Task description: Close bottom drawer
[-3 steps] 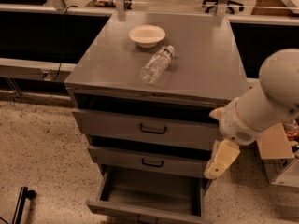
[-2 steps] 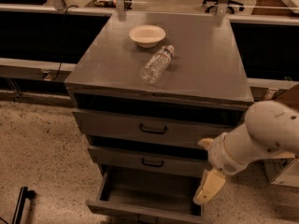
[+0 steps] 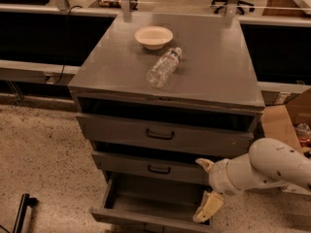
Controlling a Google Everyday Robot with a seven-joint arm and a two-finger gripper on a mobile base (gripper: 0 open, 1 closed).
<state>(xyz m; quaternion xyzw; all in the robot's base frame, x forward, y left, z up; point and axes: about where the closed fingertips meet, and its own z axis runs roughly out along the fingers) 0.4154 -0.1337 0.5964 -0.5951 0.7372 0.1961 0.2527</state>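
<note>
Looking at the bottom drawer (image 3: 155, 198) first: it's the lowest one in the grey bench (image 3: 214, 76) (a metal drawer cabinet, really) and it's pulled way out toward the camera. Only its bare grey floor shows inside. The front panel sits right at the lower edge of the view.

The end effector (image 3: 206, 186) is at that drawer's right front corner. Its two cream fingers are spread wide apart with nothing between them. The upper one sits in front of the right end of the middle drawer (image 3: 146, 166), and the lower one hangs by the bottom drawer's right side wall. Can't tell if it's actually touching the metal. The white arm (image 3: 272, 166) comes in from the right edge.

The middle drawer and the top drawer (image 3: 121, 130) each have a dark gap above their fronts, so both look out a little.

On top of the bench is a cream bowl (image 3: 153, 36), showing just its own pale inside. Just beside it, a clear plastic bottle (image 3: 164, 68) lies on its side, cap end toward the bowl.

To the right there's an open cardboard box (image 3: 279, 125) on the speckled floor (image 3: 43, 149), with something small in it that I can't make out.
</note>
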